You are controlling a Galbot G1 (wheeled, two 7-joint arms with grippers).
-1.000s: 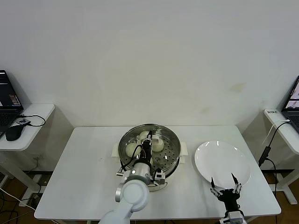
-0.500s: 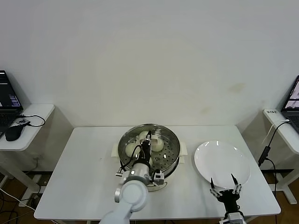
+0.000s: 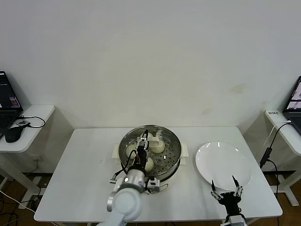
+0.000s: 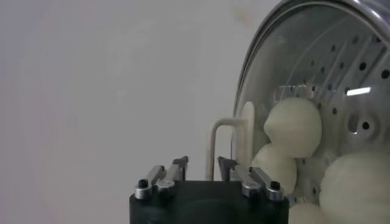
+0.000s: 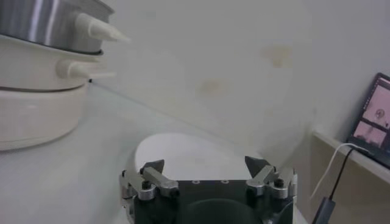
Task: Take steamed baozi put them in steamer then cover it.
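The steamer [image 3: 172,155] stands mid-table on its cream-white base. The cover [image 3: 162,134] lies on it, its glass rim [image 4: 256,67] showing in the left wrist view. Several steamed baozi [image 3: 158,147] lie inside on the perforated tray, and they show through the glass [image 4: 295,125]. My left gripper [image 3: 140,147] hovers over the near left part of the cover, with its bar handle [image 4: 231,137] between the fingers. Its fingers [image 4: 180,164] stand slightly apart and hold nothing. My right gripper [image 3: 225,187] is open and empty at the table's front right.
An empty white plate [image 3: 224,162] lies right of the steamer, just beyond my right gripper; it also shows in the right wrist view [image 5: 189,152]. The steamer base [image 5: 30,109] stands off to that gripper's side. Side desks with laptops flank the table.
My left gripper has opened its fingers at the cover's handle to let go. The cover stays on the steamer. The right arm has not moved.
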